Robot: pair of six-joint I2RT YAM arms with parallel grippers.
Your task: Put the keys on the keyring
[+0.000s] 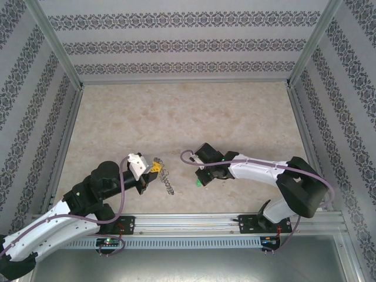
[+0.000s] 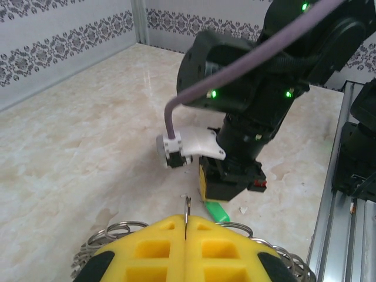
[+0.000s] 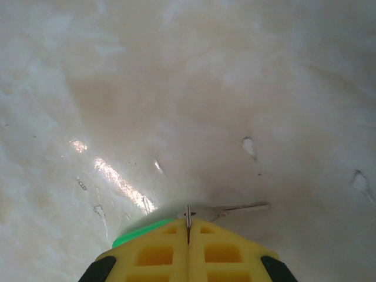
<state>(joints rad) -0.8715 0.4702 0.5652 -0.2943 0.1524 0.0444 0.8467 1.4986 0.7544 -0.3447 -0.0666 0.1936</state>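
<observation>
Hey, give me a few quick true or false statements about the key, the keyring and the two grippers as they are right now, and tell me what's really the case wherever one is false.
1. The fingers of the left gripper and the right gripper are closed together. True.
2. The key has a red head. False: its head is bright green, with a thin grey stem.
3. The keyring hangs from the left gripper's tips. True.
4. The key already hangs on the keyring. False: it lies on the table at the right gripper's tips, apart from the keyring.
</observation>
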